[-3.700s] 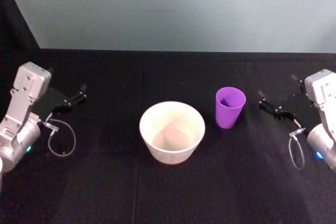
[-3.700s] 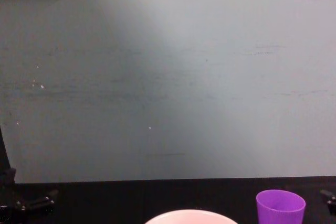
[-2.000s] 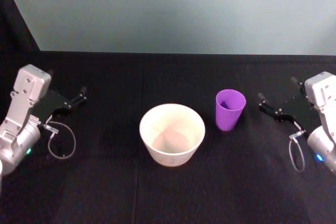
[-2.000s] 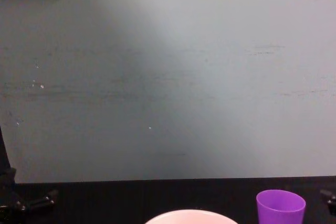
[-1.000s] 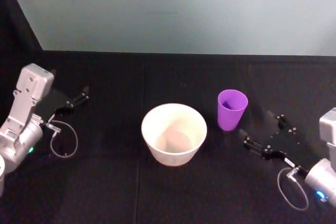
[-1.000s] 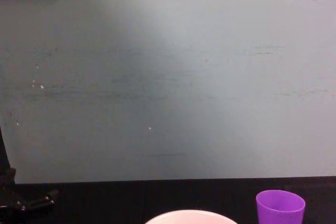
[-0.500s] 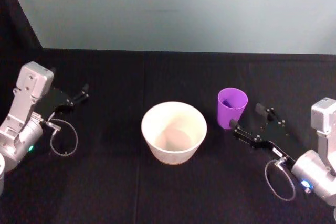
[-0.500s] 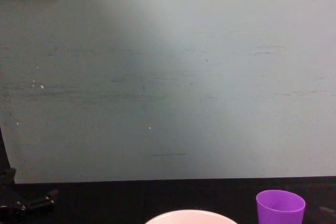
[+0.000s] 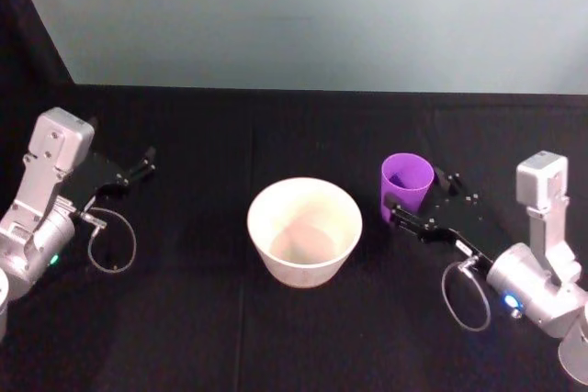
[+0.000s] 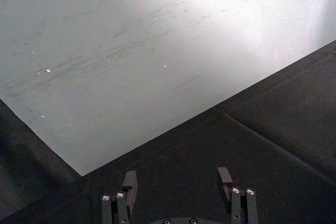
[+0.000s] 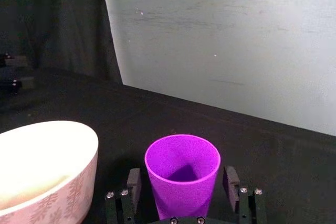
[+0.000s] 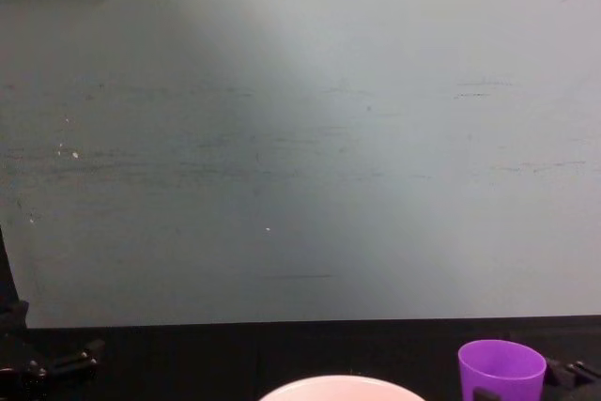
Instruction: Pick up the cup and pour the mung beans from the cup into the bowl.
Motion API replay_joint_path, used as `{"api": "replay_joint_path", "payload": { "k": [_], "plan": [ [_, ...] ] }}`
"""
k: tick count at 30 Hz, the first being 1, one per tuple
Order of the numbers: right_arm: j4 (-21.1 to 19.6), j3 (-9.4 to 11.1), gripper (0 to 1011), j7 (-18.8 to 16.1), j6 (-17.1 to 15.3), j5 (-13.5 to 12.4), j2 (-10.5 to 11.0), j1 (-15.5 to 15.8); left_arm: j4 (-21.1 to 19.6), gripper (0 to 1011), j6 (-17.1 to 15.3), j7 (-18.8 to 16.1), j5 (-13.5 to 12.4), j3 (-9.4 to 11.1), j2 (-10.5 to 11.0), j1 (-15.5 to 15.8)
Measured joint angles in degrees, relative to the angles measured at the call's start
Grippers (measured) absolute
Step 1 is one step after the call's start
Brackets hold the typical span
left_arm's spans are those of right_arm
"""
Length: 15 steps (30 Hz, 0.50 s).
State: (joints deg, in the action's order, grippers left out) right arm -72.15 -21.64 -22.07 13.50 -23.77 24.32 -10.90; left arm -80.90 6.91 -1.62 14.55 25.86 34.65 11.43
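Observation:
The purple cup (image 9: 406, 184) stands upright on the black table, just right of the bowl (image 9: 256, 213). My right gripper (image 9: 421, 196) is open, with one finger on each side of the cup's lower half and not closed on it. The right wrist view has the cup (image 11: 182, 174) between the fingers (image 11: 134, 181), with the bowl (image 11: 79, 135) beside it. The mung beans are hidden; the cup's inside looks purple and shadowed. My left gripper (image 9: 142, 162) rests open at the far left, away from both.
A grey-green wall (image 9: 312, 16) rises behind the table's back edge. The black tablecloth (image 9: 303, 337) spreads wide in front of the bowl. In the chest view the cup (image 12: 501, 368) and the bowl's rim (image 12: 340, 385) sit at the bottom edge.
My right gripper has swung in from the right and forward, and its open fingers now straddle the cup. The cup, the bowl and the left arm have stayed put.

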Motion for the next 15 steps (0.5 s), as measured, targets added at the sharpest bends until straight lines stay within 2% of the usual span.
{"api": "replay_joint_path", "payload": {
  "k": [5, 15],
  "plan": [
    [1.2, -0.1, 1002, 0.8, -0.1, 1.9, -1.4, -1.0, 0.0, 1000, 0.0, 0.0, 0.0, 0.0, 0.0, 0.0],
    [3.6, 0.7, 1002, 0.6, 0.7, 3.2, -3.3, -2.4, 0.0, 1000, 0.0, 0.0, 0.0, 0.0, 0.0, 0.0]
  ]
}}
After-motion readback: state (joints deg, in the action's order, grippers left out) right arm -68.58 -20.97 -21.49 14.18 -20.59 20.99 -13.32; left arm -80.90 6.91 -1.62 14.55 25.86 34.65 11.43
